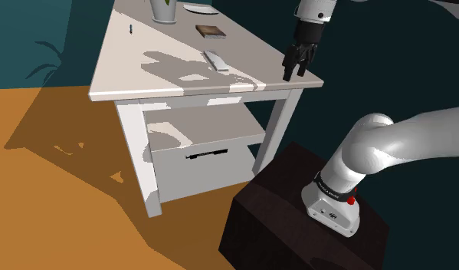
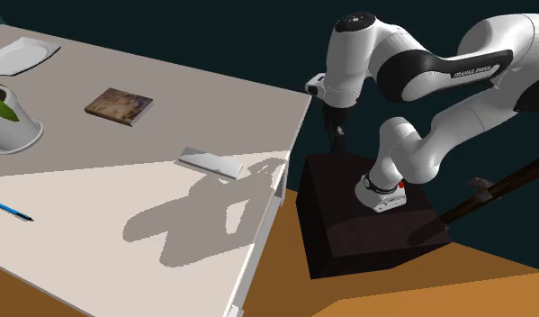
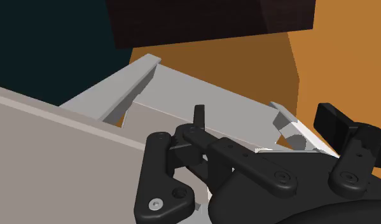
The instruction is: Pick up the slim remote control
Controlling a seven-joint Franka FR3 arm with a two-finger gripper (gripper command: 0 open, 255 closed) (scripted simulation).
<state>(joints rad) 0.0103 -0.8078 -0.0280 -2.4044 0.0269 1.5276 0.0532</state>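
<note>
Tabletop: pale, partly in shadow. Stand: dark box just beside the tabletop's corner. Arm: bent over, wrist pointing down. Tool: hangs by that corner above the surface, fingers apart with nothing between them. Brown book: lies flat. Slim remote: pale grey, flat on the tabletop near the book, not touching it, untouched and apart from the tool.

Judgement: barely begun. Approach, descent, closing and lift all remain.

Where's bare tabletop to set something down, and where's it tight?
Free: the wide stretch of white tabletop between the thin blue pen and slim grey remote control; also the corner beside the black claw. Crowded: far end, white plant pot, white plate, brown book.
</note>
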